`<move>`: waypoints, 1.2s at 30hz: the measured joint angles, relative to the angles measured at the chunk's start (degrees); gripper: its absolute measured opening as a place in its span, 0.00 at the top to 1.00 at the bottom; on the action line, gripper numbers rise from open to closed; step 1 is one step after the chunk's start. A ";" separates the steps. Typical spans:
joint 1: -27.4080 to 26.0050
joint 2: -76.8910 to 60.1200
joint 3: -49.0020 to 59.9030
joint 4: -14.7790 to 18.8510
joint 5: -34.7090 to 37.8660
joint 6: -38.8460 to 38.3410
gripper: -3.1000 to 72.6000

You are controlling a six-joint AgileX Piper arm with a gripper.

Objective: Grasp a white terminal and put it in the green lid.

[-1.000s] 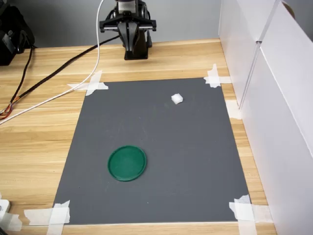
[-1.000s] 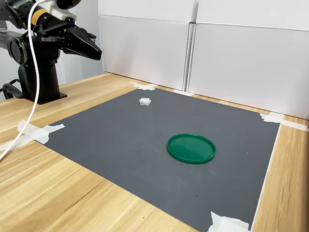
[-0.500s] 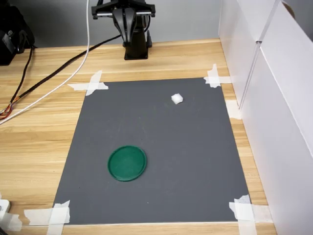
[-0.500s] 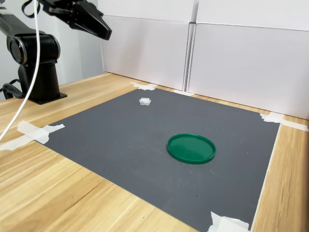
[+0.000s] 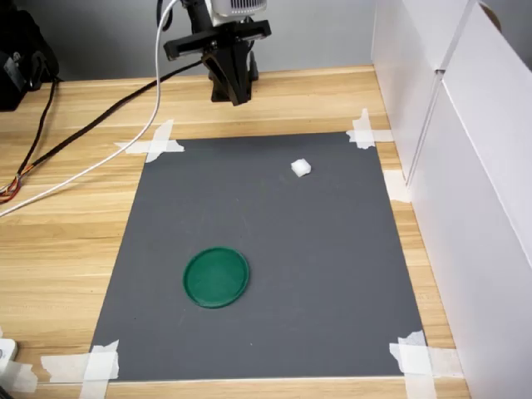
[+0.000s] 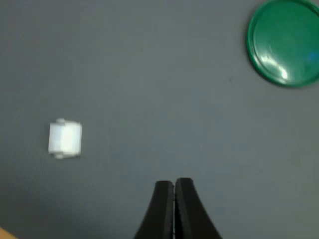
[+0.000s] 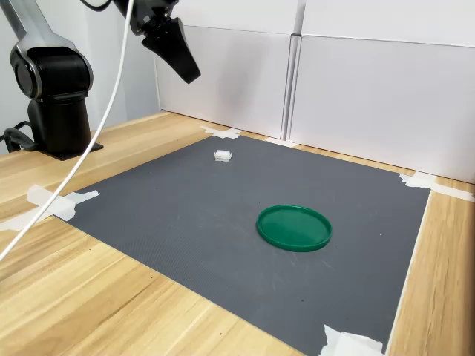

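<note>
Grey matting taped to your wooden bench holds everything. Nearest, low in the first exterior view, sits the green lid; farther back, upper right of centre, the white terminal. At the top edge your gripper hangs high, jaws pressed together and empty. Descend like that and you'll knock the terminal aside.

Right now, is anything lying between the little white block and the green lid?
No. In both exterior views only bare dark grey mat lies between the white terminal and the green lid; the wrist view shows the same.
</note>
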 joint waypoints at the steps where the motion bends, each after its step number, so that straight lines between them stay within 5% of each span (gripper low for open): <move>1: 0.00 1.17 -1.15 0.30 0.54 -0.89 0.99; 9: 1.39 7.84 -8.76 -0.29 11.14 -12.68 0.99; 20: 17.94 12.70 -10.62 -9.88 17.81 -11.82 0.92; 24: 22.92 14.07 -10.62 -13.62 17.81 -8.87 0.74; 31: 26.50 15.56 -10.62 -18.33 14.18 -2.93 0.20; 36: 26.50 15.75 -10.62 -18.58 13.00 -3.55 0.04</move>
